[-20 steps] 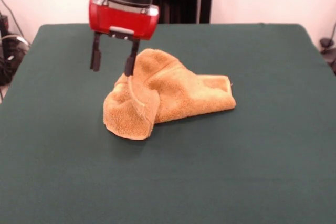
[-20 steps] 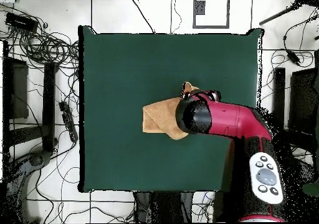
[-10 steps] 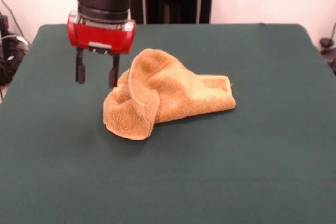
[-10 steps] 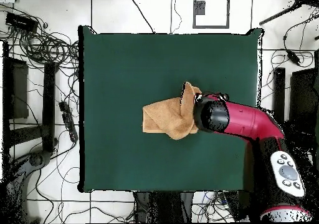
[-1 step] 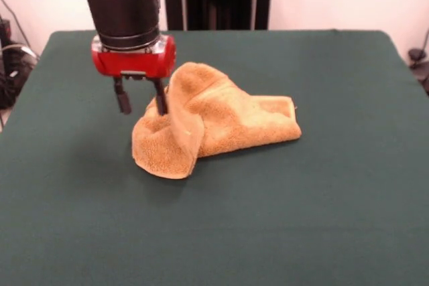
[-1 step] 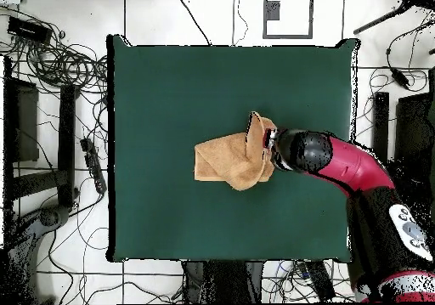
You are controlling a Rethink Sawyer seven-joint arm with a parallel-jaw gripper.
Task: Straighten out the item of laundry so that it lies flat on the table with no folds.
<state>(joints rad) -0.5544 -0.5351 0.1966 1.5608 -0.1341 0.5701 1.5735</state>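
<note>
One camera sits low across the table (image 5: 322, 219) from me and faces me, close enough that the green top fills most of its frame and my arm (image 5: 124, 5) drops in at upper left. The other looks straight down from high above, taking in the whole table (image 6: 170, 89), with my arm (image 6: 357, 170) entering from lower right. Both share the tabletop, turned half round between them.

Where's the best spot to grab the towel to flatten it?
Probably the raised fold of the towel, pinched from above. It stands proud of the table beside the open gripper, and lifting it should undo the overlap.
</note>
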